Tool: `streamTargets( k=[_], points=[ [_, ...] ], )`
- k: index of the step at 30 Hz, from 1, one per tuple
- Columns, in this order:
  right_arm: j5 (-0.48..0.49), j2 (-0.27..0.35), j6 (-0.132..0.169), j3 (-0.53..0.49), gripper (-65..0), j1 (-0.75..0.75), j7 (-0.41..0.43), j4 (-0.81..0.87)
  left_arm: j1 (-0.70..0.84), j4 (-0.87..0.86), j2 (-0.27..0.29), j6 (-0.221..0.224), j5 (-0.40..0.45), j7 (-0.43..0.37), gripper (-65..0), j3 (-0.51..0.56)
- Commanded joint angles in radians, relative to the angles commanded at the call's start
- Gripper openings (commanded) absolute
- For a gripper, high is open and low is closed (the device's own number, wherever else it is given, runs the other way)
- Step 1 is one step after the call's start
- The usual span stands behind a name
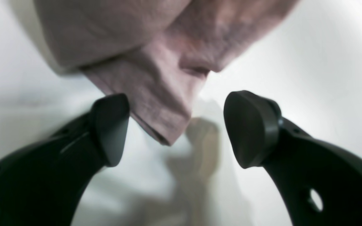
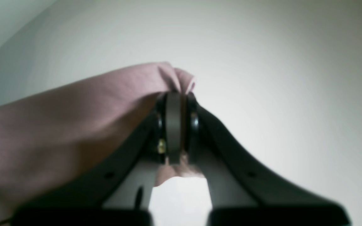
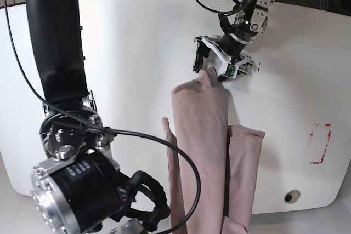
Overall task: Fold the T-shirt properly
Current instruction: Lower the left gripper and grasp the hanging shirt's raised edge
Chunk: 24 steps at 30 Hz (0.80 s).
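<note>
Soft, floppy T-shirt [image 3: 200, 135] draped lengthwise over white table [image 3: 126, 53]; right gripper [image 2: 174, 125] clamped on a bunched corner, left gripper [image 1: 176, 125] spread wide around far corner; best pinched at hem corners.

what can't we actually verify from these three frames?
- Right gripper: in the base view it sits at the bottom edge behind its own arm; only its wrist view shows it clamped on the shirt.
- Shirt's lower end: cut off by the base view's bottom edge.
- Left gripper: open around a shirt corner; blur hides whether the left finger touches the cloth.
- Fold layering: not readable in the base view, and both wrist views are too close and blurred.
</note>
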Motion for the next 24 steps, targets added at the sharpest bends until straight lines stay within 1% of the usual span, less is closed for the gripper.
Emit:
streamTargets(
  k=[3, 7, 11, 14, 16, 19, 20, 21, 23, 24],
  points=[
    [0.0, 0.0, 0.0, 0.002, -65.0, -0.014, 0.0, 0.0, -0.034, -0.057, 0.014, 0.0, 0.0, 0.0, -17.8, 0.0],
    [0.0, 0.0, 0.0, -0.002, -65.0, -0.02, 0.0, 0.0, -0.071, -0.117, 0.017, 0.0, -0.005, 0.0, -17.8, 0.0],
    [0.0, 0.0, 0.0, 0.0, -65.0, -0.037, 0.0, 0.0, -0.098, -0.17, 0.051, 0.0, -0.002, -0.002, -18.2, -0.003],
    [0.0, 0.0, 0.0, 0.0, -65.0, -0.041, 0.0, 0.0, -0.118, -0.203, 0.058, 0.0, 0.0, -0.002, -18.6, -0.002],
    [0.0, 0.0, 0.0, 0.0, -65.0, -0.043, 0.0, 0.0, -0.13, -0.218, 0.061, 0.0, 0.0, -0.002, -21.1, -0.002],
    [0.0, 0.0, 0.0, 0.0, -65.0, -0.043, 0.0, 0.0, -0.137, -0.239, 0.063, 0.0, 0.0, -0.002, -32.8, -0.002],
    [0.0, 0.0, 0.0, 0.0, -65.0, -0.043, 0.0, 0.0, -0.137, -0.244, 0.063, 0.0, 0.0, -0.002, -39.2, -0.002],
    [0.0, 0.0, 0.0, 0.002, -65.0, -0.043, 0.0, 0.0, -0.137, -0.244, 0.063, 0.0, 0.0, 0.0, -48.8, 0.0],
    [0.0, 0.0, 0.0, 0.002, -65.0, -0.043, 0.0, 0.0, -0.135, -0.245, 0.063, 0.0, 0.0, 0.0, -57.4, 0.0],
    [0.0, 0.0, 0.0, 0.002, -65.0, -0.043, 0.0, 0.0, -0.133, -0.245, 0.063, 0.0, 0.0, 0.0, -64.3, 0.0]
  ],
)
